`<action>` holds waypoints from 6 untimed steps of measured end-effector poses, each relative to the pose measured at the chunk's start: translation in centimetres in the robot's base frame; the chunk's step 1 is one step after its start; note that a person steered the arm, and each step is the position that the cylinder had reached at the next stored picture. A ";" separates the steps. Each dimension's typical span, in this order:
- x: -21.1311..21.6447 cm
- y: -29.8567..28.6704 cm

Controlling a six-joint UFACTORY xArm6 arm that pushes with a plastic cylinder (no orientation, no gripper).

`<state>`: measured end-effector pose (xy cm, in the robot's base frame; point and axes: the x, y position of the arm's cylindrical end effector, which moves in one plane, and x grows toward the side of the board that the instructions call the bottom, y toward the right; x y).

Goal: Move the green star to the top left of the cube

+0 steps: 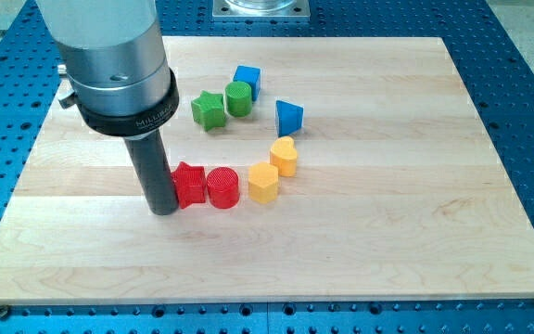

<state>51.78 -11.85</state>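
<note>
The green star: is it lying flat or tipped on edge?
Flat. The green star shows its star-shaped top face upward, resting on the wooden board.

A lab bench: a wooden board (415, 186) on a blue perforated metal table (527, 83).

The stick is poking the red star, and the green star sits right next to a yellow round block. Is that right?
Almost. My tip is right against the red star, but the round block beside the green star is green, not yellow. The camera view shows it.
</note>
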 end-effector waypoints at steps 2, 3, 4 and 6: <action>-1.4 -3.8; -4.1 -8.2; -9.3 -6.7; -10.0 3.1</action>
<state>41.79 -8.80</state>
